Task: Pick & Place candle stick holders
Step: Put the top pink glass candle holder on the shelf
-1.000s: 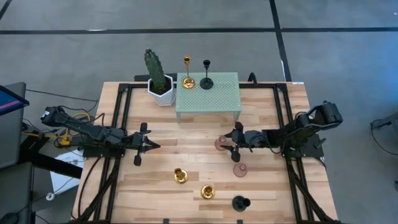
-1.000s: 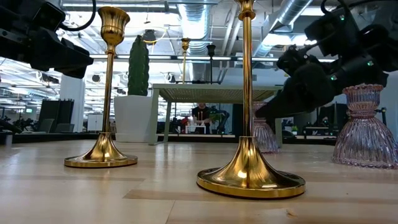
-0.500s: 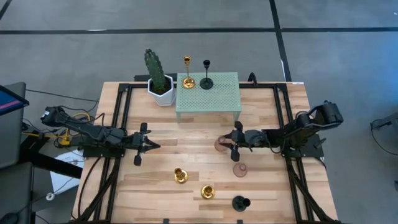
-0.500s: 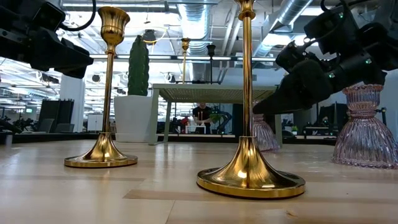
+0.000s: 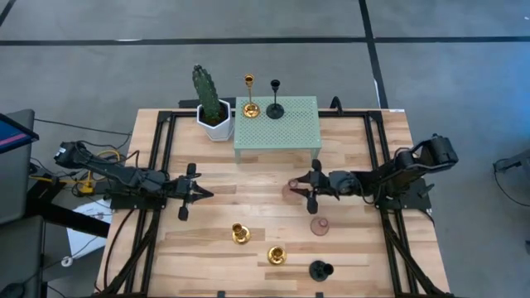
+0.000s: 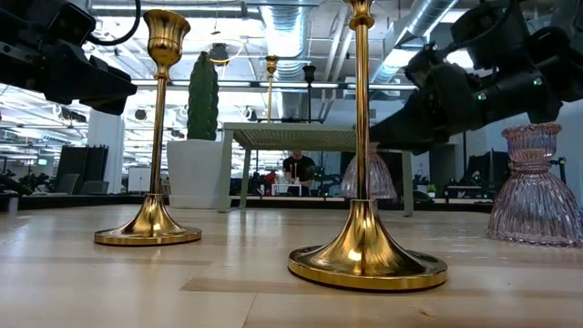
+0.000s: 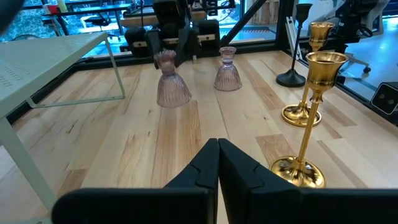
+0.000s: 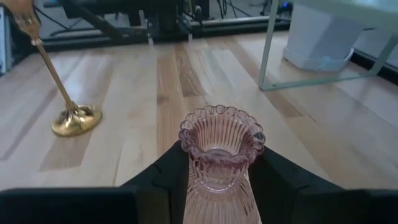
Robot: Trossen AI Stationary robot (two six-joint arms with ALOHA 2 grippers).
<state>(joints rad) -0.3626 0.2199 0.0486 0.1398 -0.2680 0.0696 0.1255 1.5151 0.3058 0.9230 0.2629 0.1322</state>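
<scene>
Seven candle stick holders, one pinkish ribbed glass holder point(image 8: 219, 152) gripped and raised.
Left to right: left tool point(image 5: 201, 194) parked low over the left half of the wooden table point(image 5: 215, 248), fingers pressed together, arm stretched flat and idle; two shiny gold holders point(image 5: 240, 234) standing near the front; one gold holder point(image 5: 249, 106) and one matte black holder point(image 5: 275, 108) already up on the pale green perforated stand point(image 5: 286, 128); right tool point(image 5: 308, 189) clamped on the glass holder's neck at table centre, base apparently clear of the wood, arm reaching in level from the right. Best kept upright, lifted high enough to clear the stand's edge, then set down on a free patch beside the black one. Second glass holder point(image 5: 320, 225) and another black holder point(image 5: 320, 270) waiting at front right.
</scene>
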